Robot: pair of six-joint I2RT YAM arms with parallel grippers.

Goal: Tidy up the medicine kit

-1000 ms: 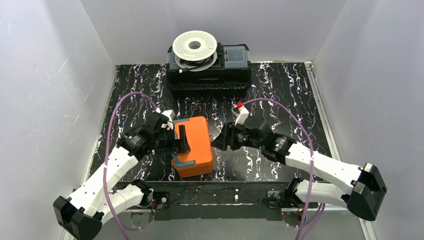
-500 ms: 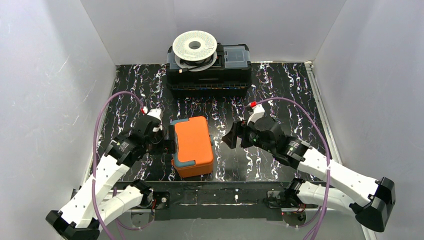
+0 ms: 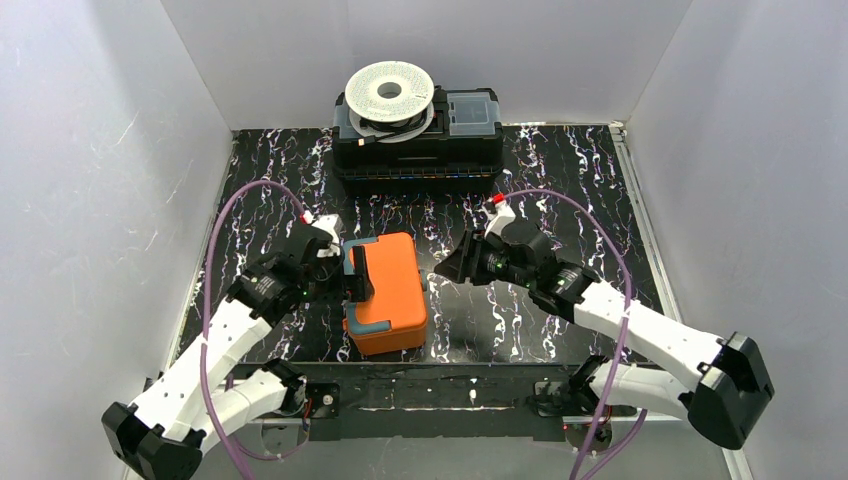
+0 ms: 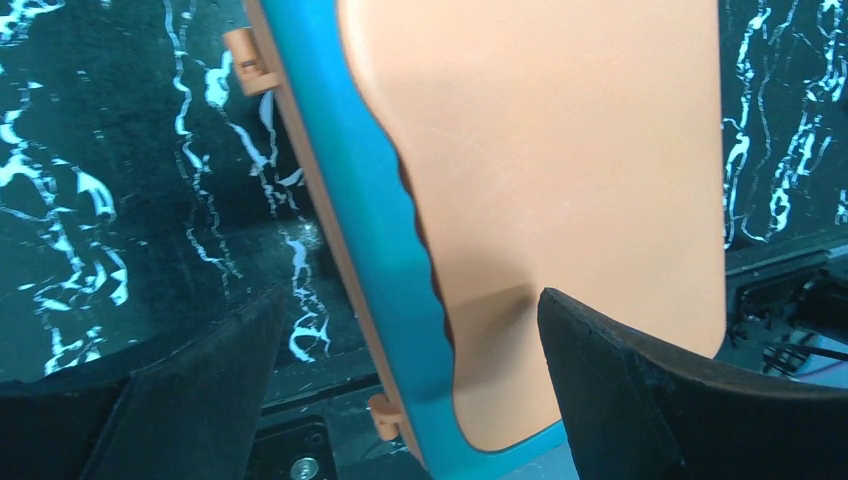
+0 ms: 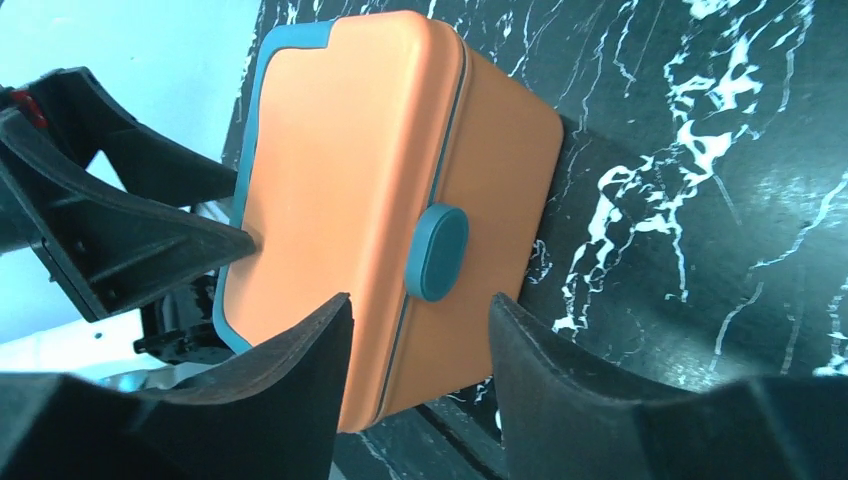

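– Left gripper: what's it doing?
– Jaws wide, straddling the left edge of the medicine kit. From the top cam, one finger lies over the orange lid and the other sits outside the box. Kit is shut, near the front of the black marbled table, btwn the two arms.
– Is it squeezing?
– No. The left wrist cam shows the Left gripper close up, w/ a strip of table btwn the outer finger and the kit's teal rim. Can't tell if the inner finger touches the lid. Same view picks up two small tan tabs on that edge, one of which the top cam shows too.
– Right gripper?
– Just right of the kit, apart from it, pointing at it. On its own wrist cam the jaws are parted, empty. The kit lies beyond them.
– Anything else that cam shows?
– Yes: a teal oval latch on the kit's side wall. It also shows the other arm's fingers at the lid's far edge.
– Background?
– Top cam only: a black toolbox at the back, w/ a white spool on it.
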